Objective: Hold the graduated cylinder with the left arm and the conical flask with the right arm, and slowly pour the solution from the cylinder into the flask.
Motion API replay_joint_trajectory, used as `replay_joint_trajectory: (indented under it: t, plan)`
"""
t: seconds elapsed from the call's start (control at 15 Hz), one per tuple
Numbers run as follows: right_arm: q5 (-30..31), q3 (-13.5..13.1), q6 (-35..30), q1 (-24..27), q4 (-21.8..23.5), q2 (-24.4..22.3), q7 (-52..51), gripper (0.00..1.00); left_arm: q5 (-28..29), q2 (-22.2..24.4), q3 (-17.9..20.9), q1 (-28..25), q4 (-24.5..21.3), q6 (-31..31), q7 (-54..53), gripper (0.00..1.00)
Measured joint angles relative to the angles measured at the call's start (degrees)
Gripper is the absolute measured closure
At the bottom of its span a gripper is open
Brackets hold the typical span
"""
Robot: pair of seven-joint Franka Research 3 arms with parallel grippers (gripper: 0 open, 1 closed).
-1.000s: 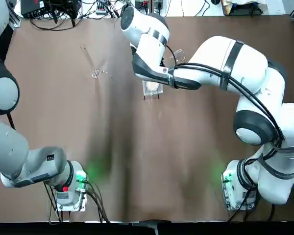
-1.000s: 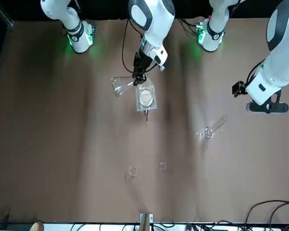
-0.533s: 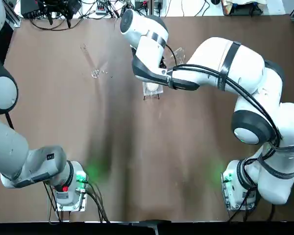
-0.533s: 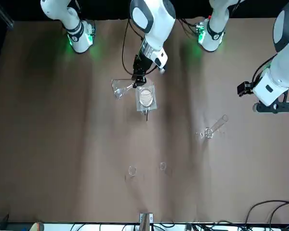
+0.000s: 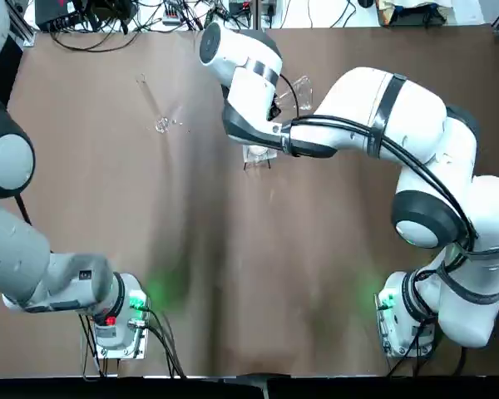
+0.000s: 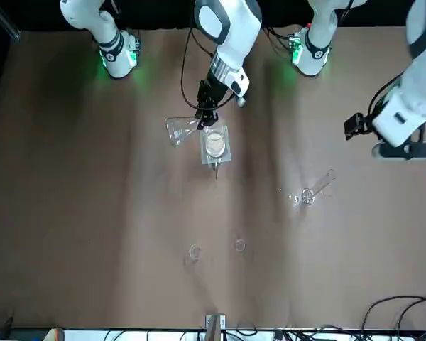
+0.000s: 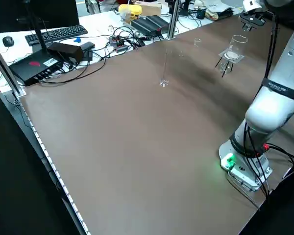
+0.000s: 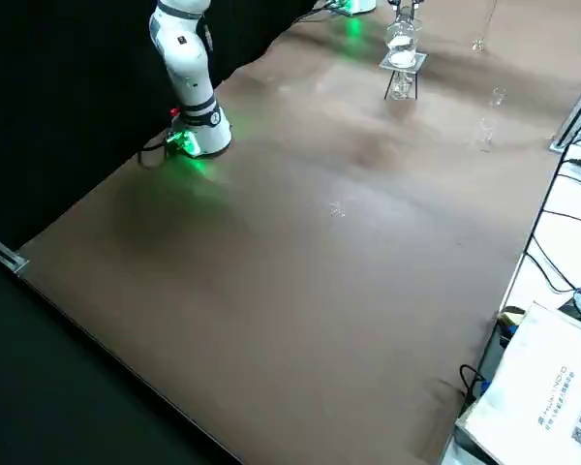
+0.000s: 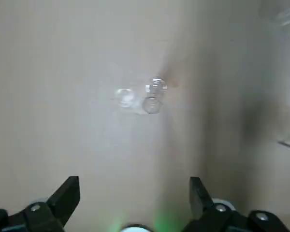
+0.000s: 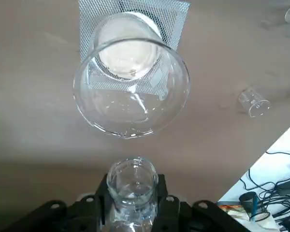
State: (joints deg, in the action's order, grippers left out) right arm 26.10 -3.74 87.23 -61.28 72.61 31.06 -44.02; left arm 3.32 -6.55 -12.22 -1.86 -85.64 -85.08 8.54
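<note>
At 12 o'clock from L base (image 5: 121,339), top view: cyl. (image 5: 152,100). L grpr (image 9: 135,193), wide open & empty, shd centre, close gently; R grpr (image 10: 134,195), clamped on flask (image 10: 133,186), holds steady.

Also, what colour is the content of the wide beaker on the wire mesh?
None, the beaker is empty; the white in the right wrist view is the mesh's centre, under the beaker.

Noted empty glass beaker (image 10: 131,89) on white-centred wire gauze (image 10: 179,21), atop tripod stand (image 8: 416,85), mid-table toward far side. Logged two small glass vessels (image 6: 195,252) farther out. Found tangled cables (image 7: 122,39) and keyboard (image 7: 56,34) on white desk beyond far edge, leftward; printed white bag (image 8: 537,397) far right.
</note>
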Motion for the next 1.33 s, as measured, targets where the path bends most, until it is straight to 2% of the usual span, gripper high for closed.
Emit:
replay_joint_trajectory:
  t: [0.07,0.13,0.27,0.67,0.87,1.33]
  plan:
    - [0.4,0.0,-0.1,-0.2,0.0,0.1,0.0,0.61,-3.4,0.9,4.9,3.0,0.1,0.0,0.0,0.00]
    - [0.8,0.0,-0.3,-0.4,0.0,0.2,0.0,0.61,-5.8,1.9,8.3,4.3,0.1,0.2,-0.4,0.00]
    - [1.2,0.0,-0.4,-0.6,0.0,0.5,0.0,0.61,-7.6,3.8,10.7,4.1,-0.2,0.7,-1.3,0.00]
    - [3.1,0.0,-0.7,-1.6,-0.1,1.2,0.0,0.61,-7.7,5.4,10.7,4.5,-2.3,0.5,-1.4,0.00]
    - [3.3,0.0,-1.4,-1.8,-0.1,1.3,0.0,0.61,-3.4,5.4,9.2,4.6,-2.8,-1.0,-4.0,0.00]
    - [4.9,0.0,-2.1,-2.5,-0.1,1.9,-0.1,0.61,-3.0,5.2,8.1,4.5,-3.0,-2.0,-5.5,0.00]
